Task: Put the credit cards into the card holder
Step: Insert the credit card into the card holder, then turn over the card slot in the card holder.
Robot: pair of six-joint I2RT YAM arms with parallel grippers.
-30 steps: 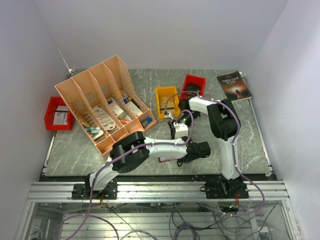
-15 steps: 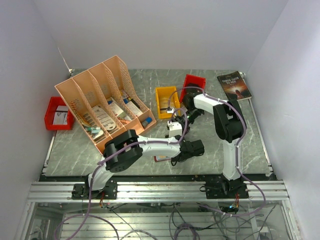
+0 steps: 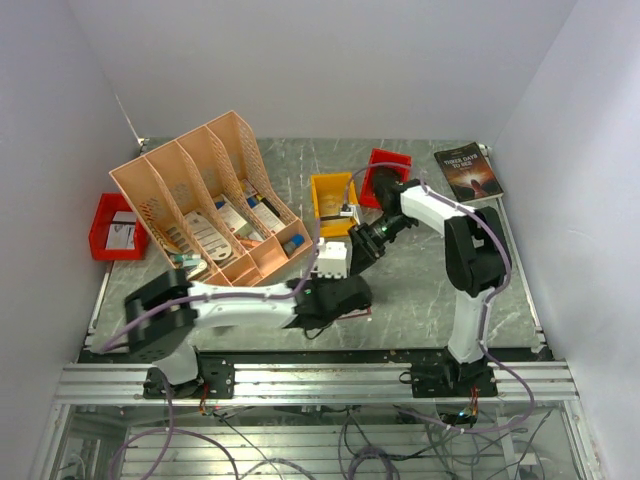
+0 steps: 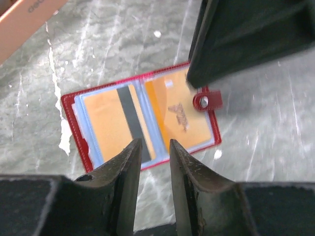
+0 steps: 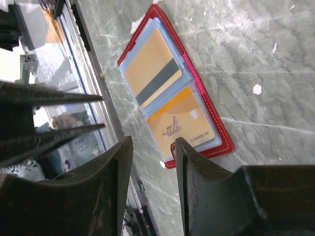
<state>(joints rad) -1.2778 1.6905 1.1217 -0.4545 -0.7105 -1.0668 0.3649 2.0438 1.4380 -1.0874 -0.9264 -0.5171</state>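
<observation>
Trouble, as I judge it, would come from crowding: both arms hang over one small thing. The card holder (image 4: 142, 123) lies open and flat on the marble close to the near edge of the table (image 3: 420, 290), just right of centre. Two orange credit cards (image 4: 118, 123) already sit in its clear pockets. The left gripper (image 4: 153, 145) hovers above its near side, jaws a little apart with nothing between them. The right gripper (image 5: 153, 142) is also parted and empty, above the end with the snap tab (image 4: 206, 101). A dark block covers that far right corner in the left wrist view. I take it for a right finger, and I cannot tell whether it touches. The holder looks light and nothing pins it, so a finger that catches a pocket lip or the tab could drag it, fold it shut or tease a card out. A push nearward could send it over the edge onto the rail. If either arm swings across, the wrists could clash.
</observation>
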